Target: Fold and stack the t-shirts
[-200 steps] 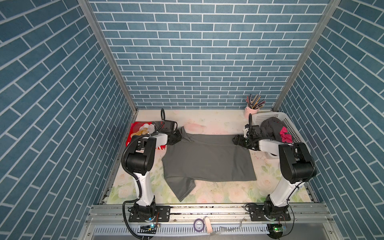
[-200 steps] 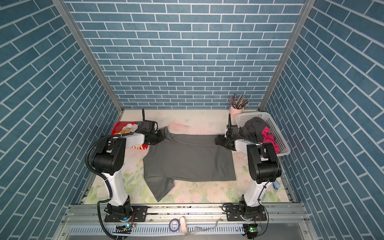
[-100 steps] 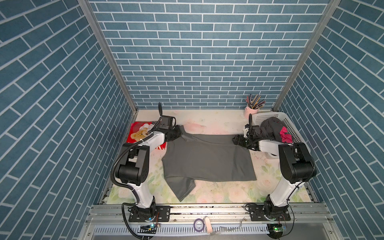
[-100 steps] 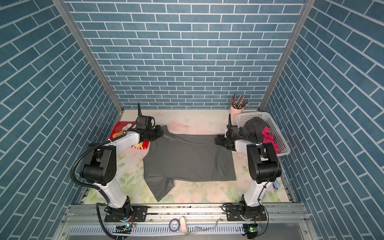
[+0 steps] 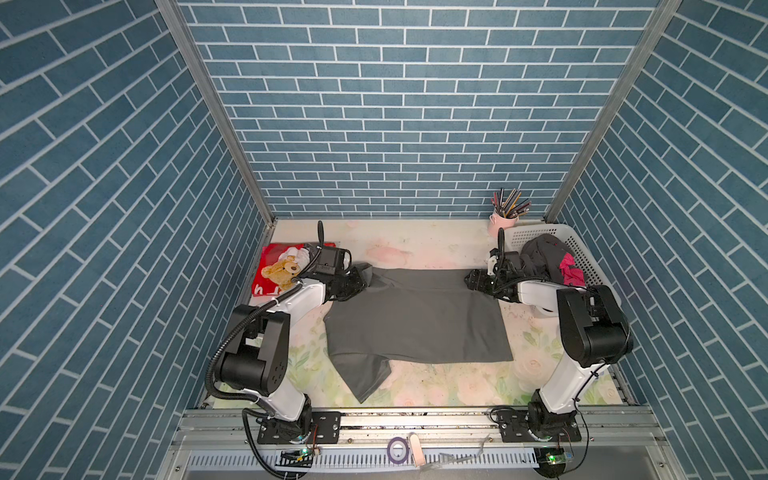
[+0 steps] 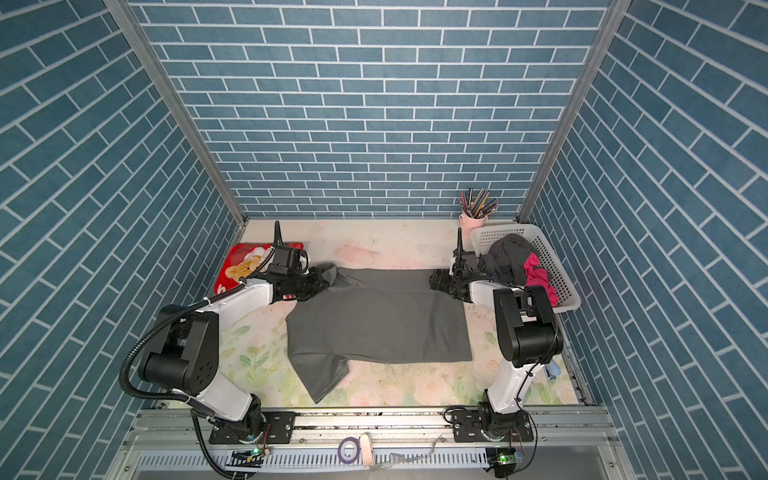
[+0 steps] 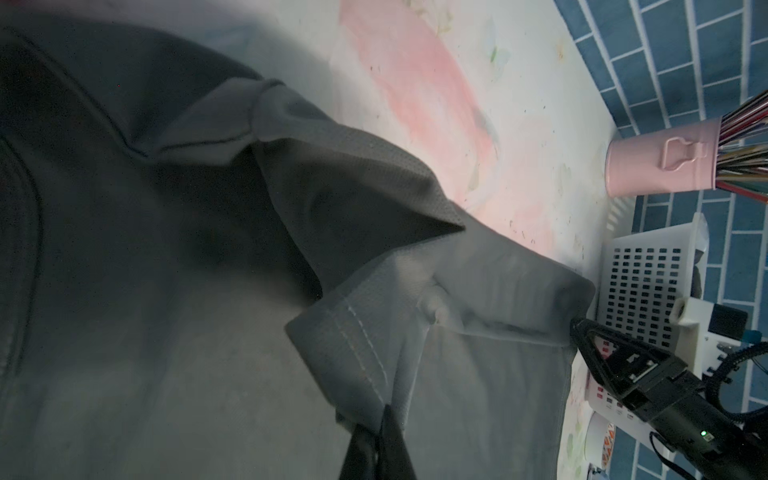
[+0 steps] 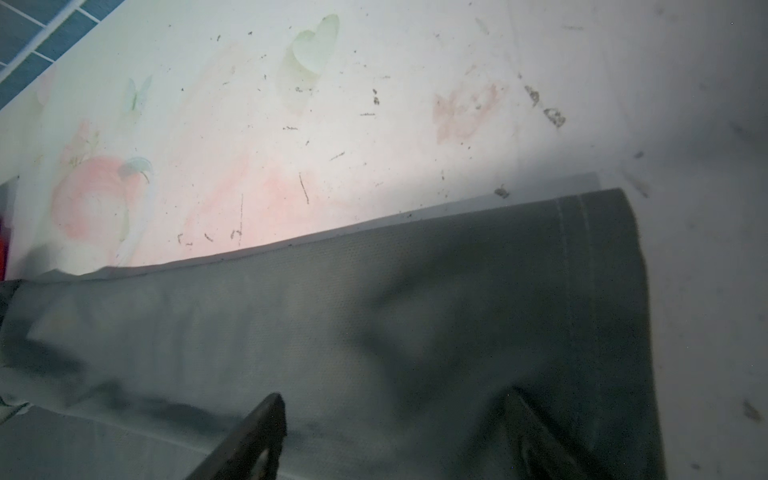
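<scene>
Clearly the dark grey t-shirt (image 5: 415, 324) is laid out for folding. It lies flat across the middle of both top views on the floral table cover (image 5: 415, 245), with one sleeve (image 5: 365, 376) trailing towards the lower edge of the frame.

The left gripper (image 5: 360, 281) sits at the shirt's upper-left corner. In the left wrist view its fingers (image 7: 386, 436) are pressed together on the other sleeve's stitched hem and hold that cloth up in a ridge. That pinch would let the sleeve be drawn in over the body.

The right gripper (image 5: 471, 282) rests at the upper-right corner. In the right wrist view its fingers (image 8: 257, 432) stand spread over the bottom hem and hold nothing. They are probably lined up to take that corner, so both arms can carry the far edge together.

At the left of the top views lies the red teddy-bear t-shirt (image 5: 276, 272) as a flat rectangle, likely the start of the stack. Dark and magenta shirts (image 5: 544, 257) wait heaped in the white perforated basket (image 5: 530, 236) at the right. A pink cup of pencils (image 5: 500, 222) stands beside the basket, clear of the working area.
</scene>
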Controlling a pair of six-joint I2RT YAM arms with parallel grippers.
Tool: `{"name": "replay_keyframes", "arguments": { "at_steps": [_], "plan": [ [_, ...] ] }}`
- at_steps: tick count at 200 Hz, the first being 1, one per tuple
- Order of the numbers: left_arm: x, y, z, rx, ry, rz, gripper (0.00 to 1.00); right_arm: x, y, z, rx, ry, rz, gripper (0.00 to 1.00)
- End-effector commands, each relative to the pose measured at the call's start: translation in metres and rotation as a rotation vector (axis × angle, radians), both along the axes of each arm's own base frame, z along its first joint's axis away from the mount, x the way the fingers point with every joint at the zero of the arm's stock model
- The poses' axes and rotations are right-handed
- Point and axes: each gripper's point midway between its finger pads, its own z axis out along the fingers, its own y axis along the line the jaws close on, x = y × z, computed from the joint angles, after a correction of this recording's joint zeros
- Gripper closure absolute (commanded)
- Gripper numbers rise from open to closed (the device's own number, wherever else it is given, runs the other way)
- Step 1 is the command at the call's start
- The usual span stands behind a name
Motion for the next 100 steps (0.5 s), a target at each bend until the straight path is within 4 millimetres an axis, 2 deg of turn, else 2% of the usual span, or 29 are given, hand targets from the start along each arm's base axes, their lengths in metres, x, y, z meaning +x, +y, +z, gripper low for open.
{"name": "replay_keyframes", "arguments": {
  "at_steps": [1, 36, 45, 65, 76, 87, 100],
  "plan": [
    [-0.019, -0.003, 0.001, -0.036, 0.027, 0.003, 1.0, -0.051, -0.008, -0.054, -0.027, 0.237, 0.002, 0.17],
    [-0.047, -0.008, -0.006, -0.155, 0.057, 0.039, 1.0, -0.052, -0.006, -0.056, -0.016, 0.239, 0.003, 0.17],
    [-0.049, -0.005, -0.003, -0.16, 0.046, 0.05, 0.91, -0.052, -0.005, -0.056, -0.015, 0.24, 0.005, 0.17],
    [-0.047, 0.007, 0.007, -0.169, 0.01, 0.086, 0.53, -0.053, -0.006, -0.057, -0.02, 0.242, 0.007, 0.17],
    [-0.042, 0.014, 0.014, -0.158, -0.004, 0.092, 0.39, -0.054, -0.006, -0.058, -0.021, 0.243, 0.009, 0.17],
    [-0.038, 0.02, 0.017, -0.128, -0.001, 0.088, 0.29, -0.054, -0.006, -0.058, -0.022, 0.243, 0.009, 0.17],
    [-0.031, 0.025, 0.021, -0.08, -0.004, 0.071, 0.25, -0.055, -0.007, -0.058, -0.024, 0.244, 0.009, 0.16]
  ]
}}
